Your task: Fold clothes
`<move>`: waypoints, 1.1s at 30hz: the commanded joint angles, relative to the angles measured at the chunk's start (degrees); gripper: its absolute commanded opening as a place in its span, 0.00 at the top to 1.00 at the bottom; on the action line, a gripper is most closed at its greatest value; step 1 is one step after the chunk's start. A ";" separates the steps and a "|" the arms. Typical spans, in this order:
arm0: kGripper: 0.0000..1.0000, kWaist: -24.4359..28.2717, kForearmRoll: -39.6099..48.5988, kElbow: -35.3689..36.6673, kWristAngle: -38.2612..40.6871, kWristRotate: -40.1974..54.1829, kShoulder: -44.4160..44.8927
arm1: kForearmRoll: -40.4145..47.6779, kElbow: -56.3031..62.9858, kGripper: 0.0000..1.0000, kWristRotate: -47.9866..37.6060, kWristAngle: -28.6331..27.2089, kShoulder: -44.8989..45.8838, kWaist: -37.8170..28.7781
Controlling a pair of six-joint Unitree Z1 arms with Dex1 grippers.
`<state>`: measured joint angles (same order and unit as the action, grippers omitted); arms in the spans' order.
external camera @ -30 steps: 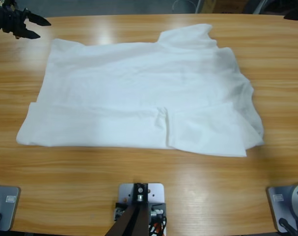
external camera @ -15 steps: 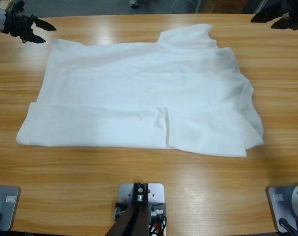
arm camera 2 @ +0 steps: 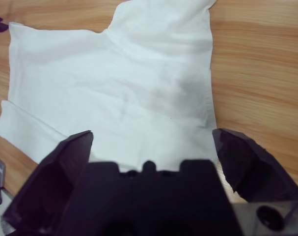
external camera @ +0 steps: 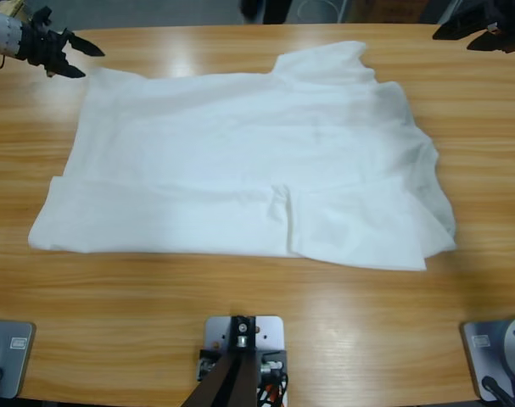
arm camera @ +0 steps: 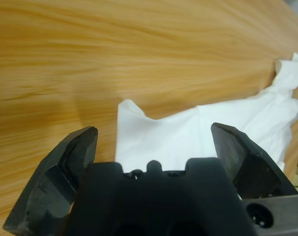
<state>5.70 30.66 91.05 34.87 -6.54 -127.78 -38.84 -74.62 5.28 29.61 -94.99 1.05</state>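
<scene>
I have one white T-shirt (external camera: 240, 170) spread over the middle of the wooden table (external camera: 325, 322), already partly folded: its near hem is turned up in a band running from the 8 o'clock corner toward 5 o'clock, and a sleeve sticks out at about 1 o'clock. There is a broad strip of bare wood along the near side at 6 o'clock, a narrower strip at the far side, and open wood at both ends, 3 and 9 o'clock.

My left gripper (external camera: 81, 58) sits at 10 o'clock in the high view, just off the shirt's far left corner, jaws spread with nothing between them. Along its wrist view I see that same corner of the shirt (arm camera: 188, 132) lying flat on the wood just ahead of the left gripper (arm camera: 153, 142), and I cannot tell whether the tips touch the cloth.

My right gripper (external camera: 476, 30) is at 1 o'clock, cut off by the top right edge, well apart from the shirt. In its own view the right gripper (arm camera 2: 151, 147) has its jaws wide apart and empty, looking down on the shirt (arm camera 2: 119, 83).

A faint grey smudge shows through the fabric near the middle; I cannot read it as lettering. The shirt's right edge is bunched, and its layers there are hard to sort out.
</scene>
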 commanded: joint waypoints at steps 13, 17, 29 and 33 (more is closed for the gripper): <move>1.00 -1.78 2.21 0.36 -1.82 -0.84 -4.06 | 0.61 1.58 0.02 0.41 0.19 -0.90 -0.79; 1.00 -1.24 2.21 0.87 -1.82 -0.95 -4.46 | 0.61 1.49 0.02 0.43 0.19 -0.97 -0.77; 1.00 -1.39 3.46 0.85 -1.01 0.18 -3.35 | 0.48 1.12 0.07 0.36 0.31 -0.92 -0.44; 1.00 -1.41 3.65 0.59 -0.41 0.35 -1.81 | 0.71 0.72 0.06 -0.43 2.79 -2.62 1.74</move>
<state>4.25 33.15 91.64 33.72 -6.82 -128.59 -38.70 -74.59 5.28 29.61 -94.99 1.05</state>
